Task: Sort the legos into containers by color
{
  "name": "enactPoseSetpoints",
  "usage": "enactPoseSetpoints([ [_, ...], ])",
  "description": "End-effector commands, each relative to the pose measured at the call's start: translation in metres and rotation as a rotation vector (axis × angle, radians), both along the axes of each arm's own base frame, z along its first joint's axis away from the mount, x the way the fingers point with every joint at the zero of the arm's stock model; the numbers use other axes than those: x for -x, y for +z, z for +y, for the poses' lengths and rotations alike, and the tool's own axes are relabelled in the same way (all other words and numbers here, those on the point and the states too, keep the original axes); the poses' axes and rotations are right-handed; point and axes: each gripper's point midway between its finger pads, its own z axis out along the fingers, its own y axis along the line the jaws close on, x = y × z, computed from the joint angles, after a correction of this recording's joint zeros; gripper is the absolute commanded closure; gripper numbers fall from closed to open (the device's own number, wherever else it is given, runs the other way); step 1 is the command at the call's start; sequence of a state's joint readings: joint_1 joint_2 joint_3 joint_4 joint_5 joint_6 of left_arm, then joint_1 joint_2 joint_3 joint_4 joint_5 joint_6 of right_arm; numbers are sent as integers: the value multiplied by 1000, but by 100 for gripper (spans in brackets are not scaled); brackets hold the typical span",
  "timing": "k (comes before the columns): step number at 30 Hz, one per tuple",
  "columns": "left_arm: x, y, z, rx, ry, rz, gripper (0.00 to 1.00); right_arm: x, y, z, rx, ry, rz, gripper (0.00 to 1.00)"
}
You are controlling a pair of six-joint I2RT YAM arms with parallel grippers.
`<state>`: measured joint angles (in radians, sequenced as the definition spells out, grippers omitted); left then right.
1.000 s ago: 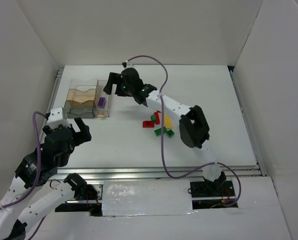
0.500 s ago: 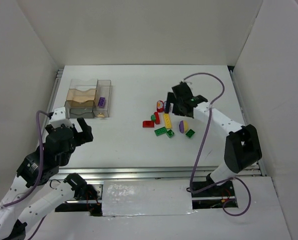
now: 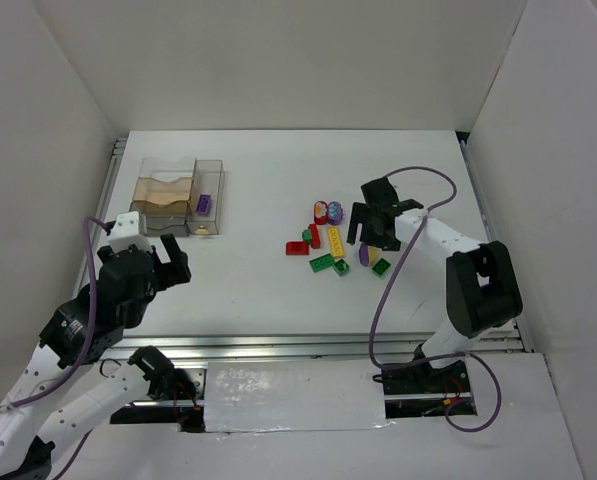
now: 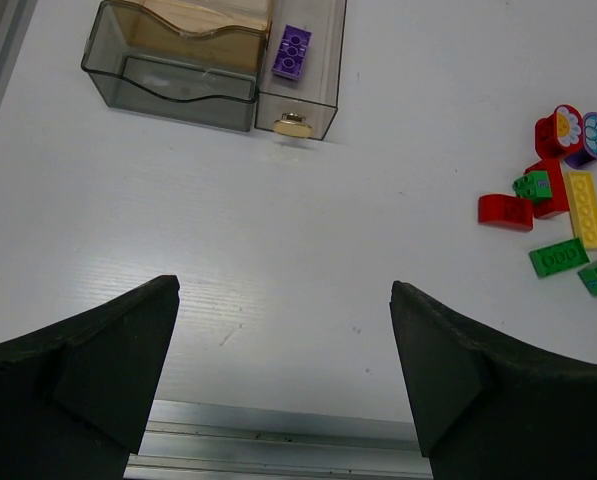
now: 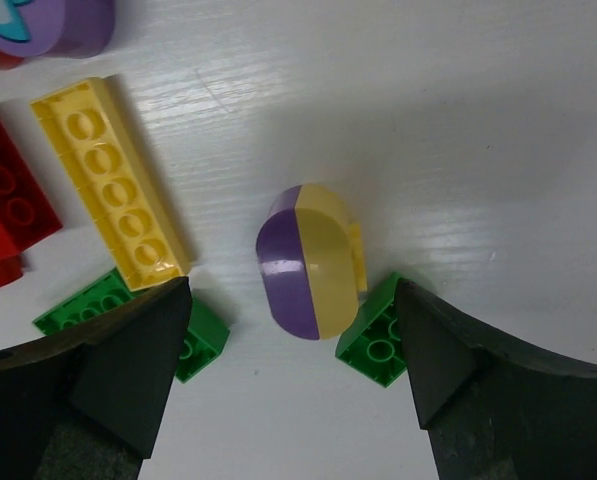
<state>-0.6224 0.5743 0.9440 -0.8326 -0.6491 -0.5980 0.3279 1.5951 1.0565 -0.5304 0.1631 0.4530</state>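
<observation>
Progress — one purple plastic brick (image 3: 205, 204) is lying in clear divided box (image 3: 163, 172), far left | mixed-colour bricks (image 3: 334, 241) are waiting right | left gripper (image 4: 283, 300), right gripper (image 5: 290, 300) are gaping empty.

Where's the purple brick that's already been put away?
In the top view, the purple brick lies in the narrow right-hand compartment of the clear box at the far left of the table, well away from the loose bricks.

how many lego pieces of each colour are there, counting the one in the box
red plastic lego bricks: 3
green plastic lego bricks: 4
yellow long plastic lego brick: 1
purple plastic lego pieces: 2
half purple, half yellow rounded lego piece: 1
total: 11
</observation>
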Motion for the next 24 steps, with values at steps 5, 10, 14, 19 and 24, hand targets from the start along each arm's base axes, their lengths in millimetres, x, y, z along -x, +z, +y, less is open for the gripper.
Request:
enactPoseSetpoints([
  [5,-6,7,-4,2,-19,-30,0,-10,-17,-4,30,3,21,15],
  [10,-6,5,-5,0,-22,-24,0,-17,-21,-2,39,11,28,35],
  [14,-7,5,-6,-2,-24,-24,1,-21,-12,4,20,30,-10,47],
  [19,-9,3,-8,-12,-26,-9,1,-23,-8,2,38,37,-19,76],
  [24,-11,1,-9,-20,-26,4,0,-19,15,16,28,65,-95,98],
])
